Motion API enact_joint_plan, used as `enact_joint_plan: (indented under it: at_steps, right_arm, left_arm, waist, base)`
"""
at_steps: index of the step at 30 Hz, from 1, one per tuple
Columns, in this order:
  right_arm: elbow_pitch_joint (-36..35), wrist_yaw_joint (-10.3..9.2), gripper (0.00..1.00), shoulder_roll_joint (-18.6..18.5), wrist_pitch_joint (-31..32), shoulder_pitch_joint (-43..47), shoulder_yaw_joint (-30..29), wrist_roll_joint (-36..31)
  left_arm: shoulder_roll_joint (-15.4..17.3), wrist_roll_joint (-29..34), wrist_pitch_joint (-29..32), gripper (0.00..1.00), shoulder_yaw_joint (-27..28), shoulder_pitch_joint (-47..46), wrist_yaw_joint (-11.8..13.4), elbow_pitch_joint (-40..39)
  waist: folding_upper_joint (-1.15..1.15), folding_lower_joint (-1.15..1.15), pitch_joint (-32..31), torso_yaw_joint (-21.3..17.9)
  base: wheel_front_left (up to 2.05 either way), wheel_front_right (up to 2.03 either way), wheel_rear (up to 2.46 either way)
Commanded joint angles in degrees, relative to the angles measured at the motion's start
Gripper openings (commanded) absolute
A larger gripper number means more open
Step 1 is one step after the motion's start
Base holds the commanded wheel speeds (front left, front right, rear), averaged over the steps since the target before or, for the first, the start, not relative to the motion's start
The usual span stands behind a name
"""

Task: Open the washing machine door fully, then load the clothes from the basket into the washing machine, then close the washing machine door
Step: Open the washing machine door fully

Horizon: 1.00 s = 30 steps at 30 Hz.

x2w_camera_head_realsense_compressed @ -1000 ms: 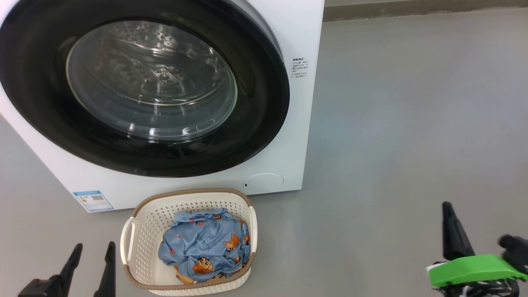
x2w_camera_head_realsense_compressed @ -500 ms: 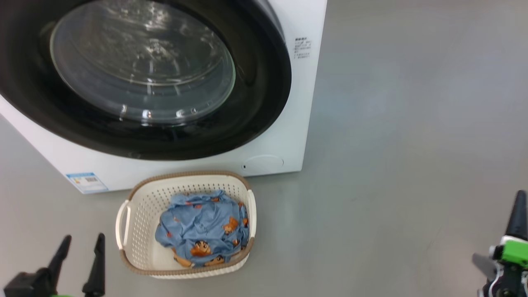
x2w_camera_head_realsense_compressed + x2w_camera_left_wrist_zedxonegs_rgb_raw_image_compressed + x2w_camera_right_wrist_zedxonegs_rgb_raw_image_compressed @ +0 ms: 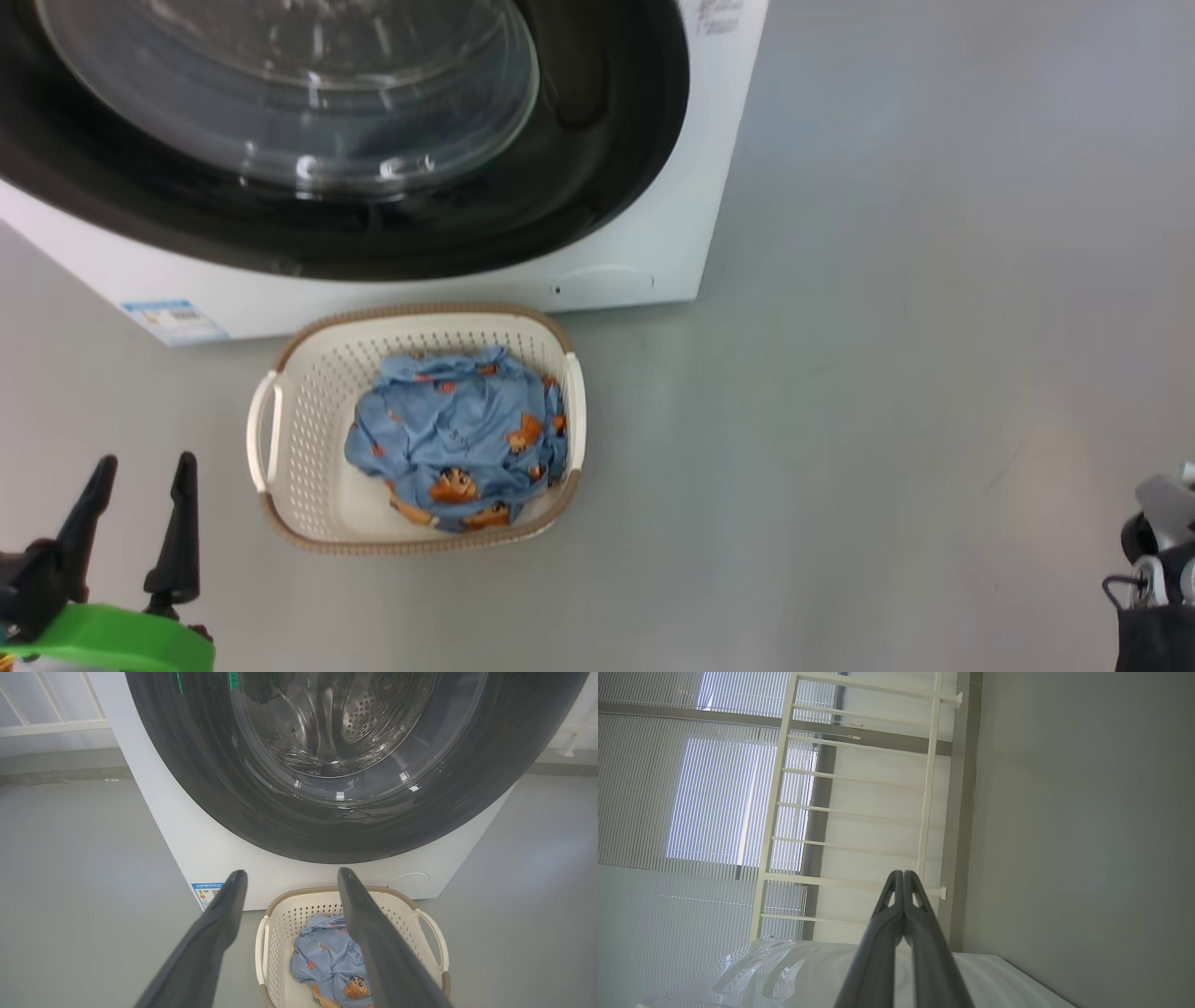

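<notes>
blue crumpled clothes (image 3: 457,434) in perforated basket (image 3: 313,420); left gripper (image 3: 146,462) apart, right gripper (image 3: 902,875) together.

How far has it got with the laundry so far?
Nothing looks done yet. The washing machine door looks shut, and the clothes lie in the basket. Nothing is in hand: the left hand is open near the basket, the right hand shut and empty. Left: opening the door, loading, closing.
</notes>
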Motion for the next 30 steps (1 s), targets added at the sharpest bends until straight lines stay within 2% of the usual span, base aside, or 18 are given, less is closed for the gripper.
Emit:
enact_joint_plan:
  at_steps: [1, 13, 24, 30]
  right_arm:
    - [-1.66, -0.06, 0.0, -0.99, 1.0, -2.06, 1.53, 1.69]
    - [-2.83, -0.06, 0.0, -1.8, 8.25, -8.35, 6.23, 3.4]
    - [0.69, -0.06, 0.0, -5.37, 11.98, -18.33, 10.15, 1.85]
    - [2.04, -0.06, 0.0, -6.11, 12.26, -22.53, 11.98, 1.08]
  left_arm:
    - [2.14, -0.57, -0.37, 1.0, 1.91, -2.26, -0.08, -1.44]
    - [3.45, -1.64, -0.37, 1.0, 1.6, -4.06, -0.08, -1.76]
    - [5.53, -2.49, -0.37, 1.0, 0.81, -4.25, -0.08, -2.42]
    - [6.03, -2.87, -0.37, 1.0, 0.66, -3.93, -0.08, -3.22]
  waist:
    - [0.0, 0.0, 3.18, 0.75]
    - [0.0, 0.0, 7.52, 0.46]
    - [0.0, 0.0, 10.76, 1.31]
    - [0.0, 0.0, 12.32, 2.27]
  base:
    - [0.0, 0.0, 0.0]
    - [0.0, 0.0, 0.0]
    - [0.0, 0.0, 0.0]
    - [0.0, 0.0, 0.0]
